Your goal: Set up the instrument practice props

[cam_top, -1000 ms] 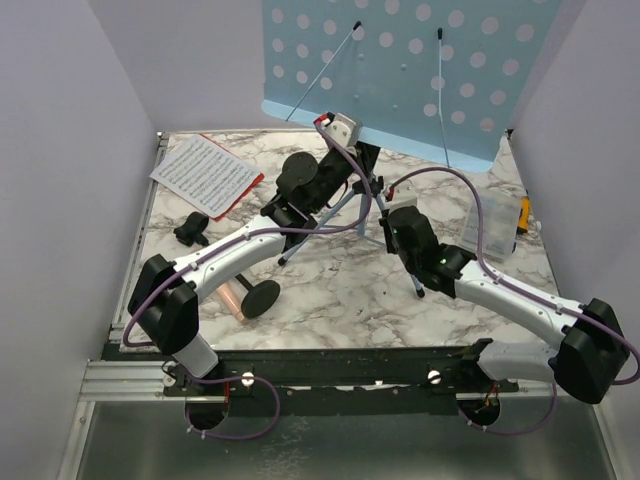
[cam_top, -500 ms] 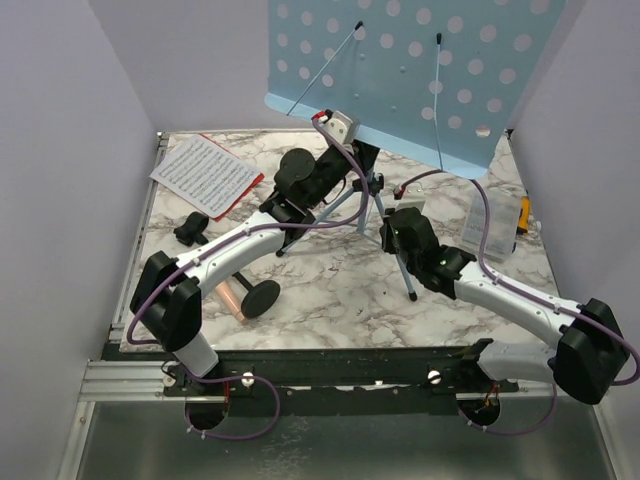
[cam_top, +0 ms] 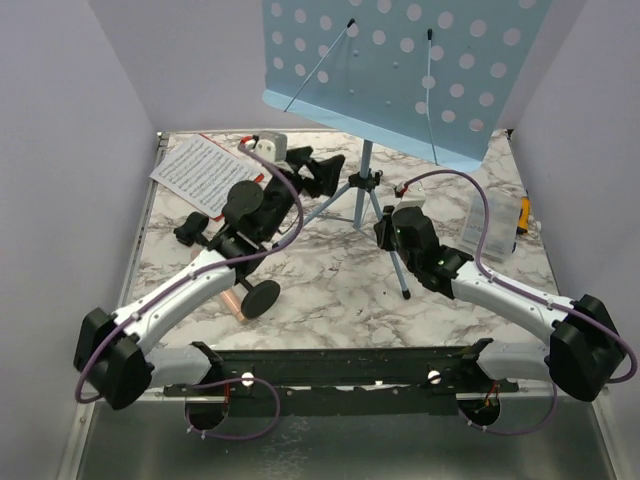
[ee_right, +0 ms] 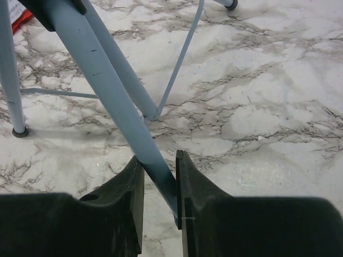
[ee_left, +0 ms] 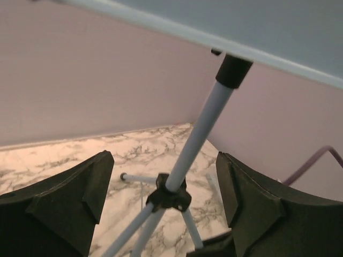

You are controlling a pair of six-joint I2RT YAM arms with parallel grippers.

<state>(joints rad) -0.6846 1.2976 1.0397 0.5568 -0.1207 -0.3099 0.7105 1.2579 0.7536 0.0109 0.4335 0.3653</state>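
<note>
The music stand (cam_top: 400,70) stands upright at the rear centre of the table (cam_top: 330,290), with its tripod legs spread. The right gripper (ee_right: 159,179) is clenched on one tripod leg (ee_right: 107,85), about midway along that leg. The left gripper (ee_left: 163,176) is released, jaws wide apart; the stand's pole (ee_left: 198,134) rises ahead between them, untouched. The sheet music (cam_top: 205,172) lies at the rear left. The microphone (cam_top: 250,298) lies flat at the front left.

a white, grey-veined marble tabletop (cam_top: 330,290) sits boxed in by plain pale lilac walls (cam_top: 60,150) at left, back and right, evenly lit; dull grey sheet metal (cam_top: 330,450) lies beyond its near edge.
</note>
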